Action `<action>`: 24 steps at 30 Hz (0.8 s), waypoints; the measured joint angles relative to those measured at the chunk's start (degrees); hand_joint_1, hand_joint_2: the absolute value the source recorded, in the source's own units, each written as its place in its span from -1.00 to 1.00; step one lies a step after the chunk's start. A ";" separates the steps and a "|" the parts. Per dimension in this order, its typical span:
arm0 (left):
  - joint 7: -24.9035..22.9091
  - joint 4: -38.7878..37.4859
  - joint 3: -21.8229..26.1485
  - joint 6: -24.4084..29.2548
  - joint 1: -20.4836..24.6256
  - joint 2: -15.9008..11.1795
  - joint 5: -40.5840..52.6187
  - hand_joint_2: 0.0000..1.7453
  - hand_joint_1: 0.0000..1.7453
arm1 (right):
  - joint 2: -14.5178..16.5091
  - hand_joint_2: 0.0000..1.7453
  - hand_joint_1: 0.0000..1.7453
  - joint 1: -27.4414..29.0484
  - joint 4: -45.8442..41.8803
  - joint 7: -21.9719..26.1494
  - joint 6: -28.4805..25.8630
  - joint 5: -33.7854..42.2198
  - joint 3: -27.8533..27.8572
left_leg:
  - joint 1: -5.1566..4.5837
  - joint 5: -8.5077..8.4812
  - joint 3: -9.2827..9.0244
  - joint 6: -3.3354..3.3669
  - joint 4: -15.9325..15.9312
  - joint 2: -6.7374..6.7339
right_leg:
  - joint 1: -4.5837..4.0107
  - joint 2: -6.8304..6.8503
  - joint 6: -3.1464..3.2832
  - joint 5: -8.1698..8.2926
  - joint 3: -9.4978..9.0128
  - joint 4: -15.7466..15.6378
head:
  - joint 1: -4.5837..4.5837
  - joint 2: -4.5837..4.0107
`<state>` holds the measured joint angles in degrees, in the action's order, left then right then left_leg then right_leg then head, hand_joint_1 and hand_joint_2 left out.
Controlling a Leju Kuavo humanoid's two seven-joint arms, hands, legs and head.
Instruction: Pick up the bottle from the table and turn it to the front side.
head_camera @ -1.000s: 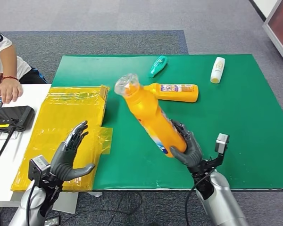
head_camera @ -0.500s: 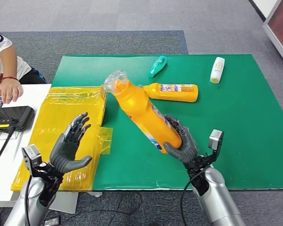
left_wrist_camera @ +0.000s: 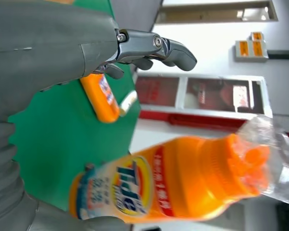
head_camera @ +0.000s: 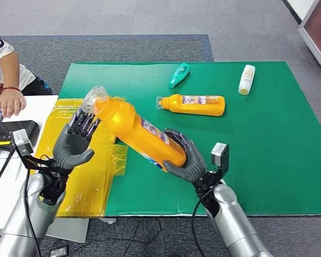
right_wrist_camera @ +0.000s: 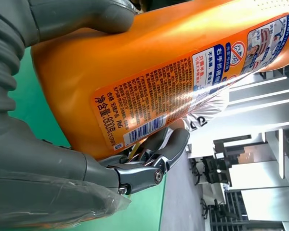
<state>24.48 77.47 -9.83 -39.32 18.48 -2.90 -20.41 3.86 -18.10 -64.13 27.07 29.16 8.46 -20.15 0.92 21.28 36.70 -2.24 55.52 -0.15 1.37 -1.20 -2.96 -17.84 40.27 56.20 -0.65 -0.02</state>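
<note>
1. The big orange plastic detergent bottle with the crinkly clear wrap over its cap is up off the table, lying at a slant in the air. Its base end sits in the right hand, and its cap end points toward the left hand.

2. The right hand has its fingers wrapped around the fat lower end of the bottle, with the thumb on the other side, so that's a solid hold. In the right wrist view the back label with the barcode and small print faces the camera.

3. The left hand has its fingers spread wide and its palm open toward the bottle's neck. The fingertips look like they're right at the neck, maybe just touching it. It's hard to call from the head view, and the bottle is blurred in the left wrist view. Nothing is wrapped around the neck, though.

4. Under the bottle's cap end there's a crumpled yellow plastic sheet lying across the seam between the green mat and the white table.

5. Further back on the mat lie a smaller orange bottle on its side, a teal bottle and a white bottle.

6. On the white table there's a black device, and a person's hand rests near it.
</note>
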 joint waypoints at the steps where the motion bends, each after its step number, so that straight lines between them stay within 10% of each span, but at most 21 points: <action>1: -0.52 -0.19 -0.07 -0.45 0.40 0.00 -1.10 1.00 -1.00 | 0.18 1.00 1.00 -0.16 0.26 0.11 -0.45 -0.39 -0.25 | 0.00 0.00 0.00 0.00 0.00 0.00 | 0.00 0.00 0.00 0.00 0.00 0.00 | 0.01 0.00; 24: -8.30 -6.48 -2.61 -6.24 3.14 -0.20 -16.10 1.00 -1.00 | 3.52 1.00 1.00 -1.60 1.72 0.96 -8.37 -8.93 -4.23 | 0.00 -0.01 0.05 -0.01 0.00 0.00 | 0.00 0.00 0.00 0.00 0.06 0.00 | 0.00 0.01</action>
<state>16.18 71.00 -12.44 -45.56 21.62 -3.10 -36.50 7.38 -19.70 -62.41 28.03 20.79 -0.47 -24.39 0.92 21.28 36.76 -2.24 55.52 -0.16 1.37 -1.20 -2.96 -17.84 40.33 56.21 -0.65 -0.02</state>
